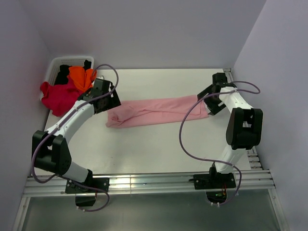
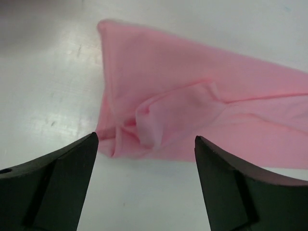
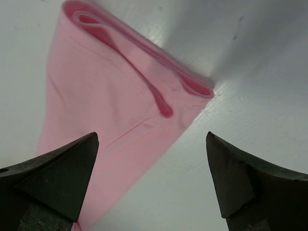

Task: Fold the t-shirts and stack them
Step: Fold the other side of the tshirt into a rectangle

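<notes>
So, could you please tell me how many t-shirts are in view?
4. The pink t-shirt lies across the table; the crimson t-shirt, orange t-shirt and black t-shirt are piled at the basket, far left. More may be hidden underneath.

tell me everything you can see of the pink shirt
The pink shirt is soft, light pink cloth, folded into a long narrow band lying flat across the middle of the table, running left to right. Its left end is bunched and creased; its right end shows layered folded edges. The left gripper and right gripper hang open over its two ends, neither gripping it.
</notes>
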